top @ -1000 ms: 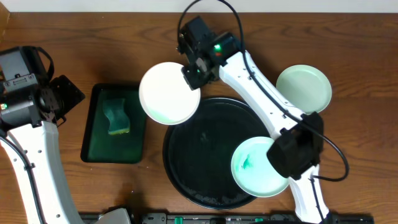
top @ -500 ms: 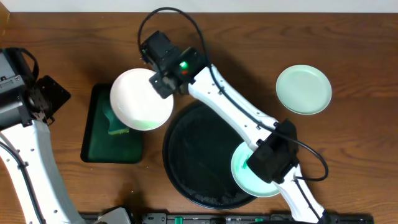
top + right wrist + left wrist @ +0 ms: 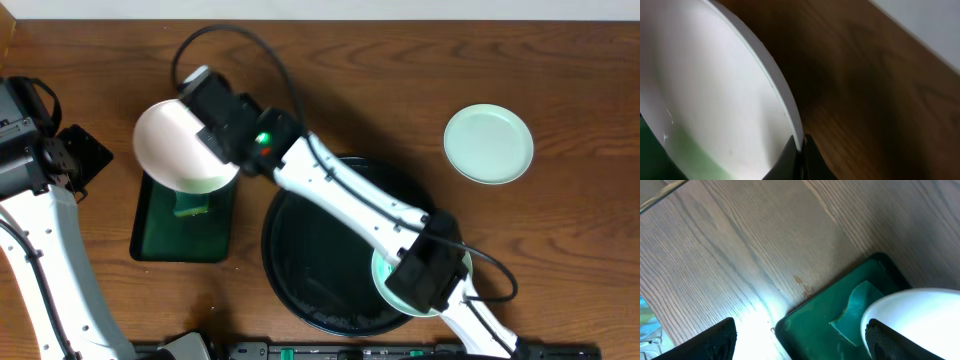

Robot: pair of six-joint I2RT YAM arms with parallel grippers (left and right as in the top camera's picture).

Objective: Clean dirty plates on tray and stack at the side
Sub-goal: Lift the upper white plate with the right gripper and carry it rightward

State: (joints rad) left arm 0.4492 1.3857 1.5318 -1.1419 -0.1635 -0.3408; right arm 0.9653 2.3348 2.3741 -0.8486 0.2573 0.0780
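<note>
Your right claw [image 3: 214, 141] was pinched shut on the rim of one dirty plate [image 3: 170, 140], holding it over the far end of the green tray [image 3: 158, 240] and its sponge [image 3: 190, 208]. Your left claw [image 3: 800, 325] stood wide open and held nothing. A second plate [image 3: 384, 268] lay on the black tray [image 3: 320, 250], and a third plate [image 3: 488, 143] sat apart on the table [image 3: 350, 80].

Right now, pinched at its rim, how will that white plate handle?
Probably stiff: the white plate shows no sag though the right tool grips only its edge. Likely slippery and apt to pivot, given the glossy surface and narrow edge grip.
</note>
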